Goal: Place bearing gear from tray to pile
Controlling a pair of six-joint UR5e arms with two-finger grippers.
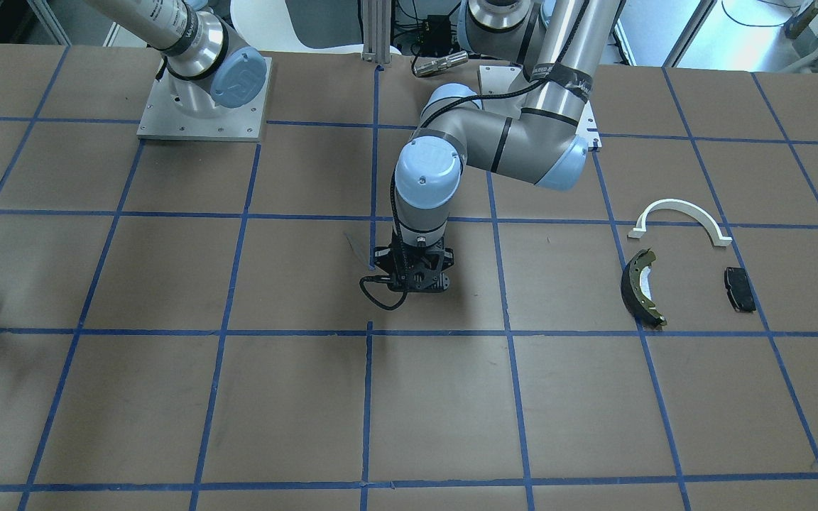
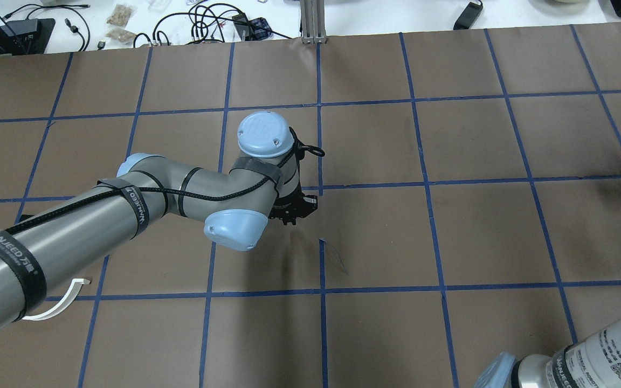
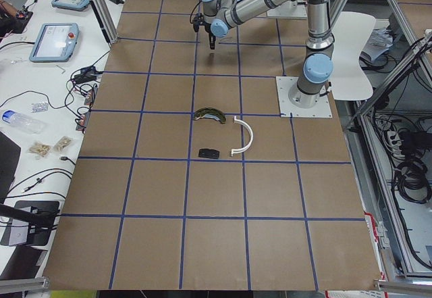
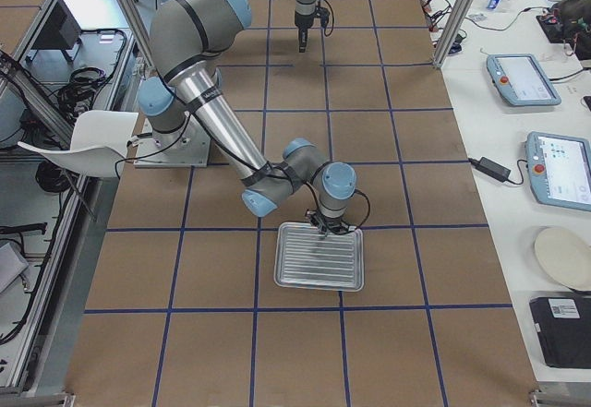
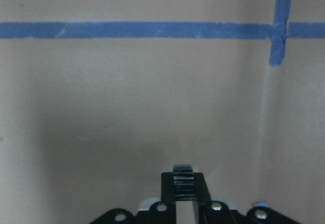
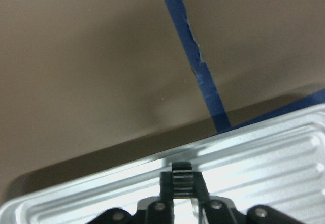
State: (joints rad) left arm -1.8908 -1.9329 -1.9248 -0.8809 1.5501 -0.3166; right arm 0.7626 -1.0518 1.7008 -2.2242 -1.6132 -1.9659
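Left gripper (image 5: 183,177): fingertips pressed together, low over bare brown table (image 5: 127,107) near a blue tape cross (image 5: 277,30). We note it well apart from the pile (image 3: 210,115): white arc (image 1: 679,213), brake shoe (image 1: 640,287), black pad (image 1: 739,289). Right gripper (image 6: 182,177): tips also pressed together, over the ribbed tray (image 6: 284,148) by its edge. Bearing gear: we cannot pick it out.

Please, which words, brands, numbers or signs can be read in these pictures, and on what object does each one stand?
"WANJEED": white print on the black strap around the left arm, overhead view; again on a second strap nearer its elbow.
The marks after that word: too blurred to read.
The label on the right arm: small print and square code, too small to read.
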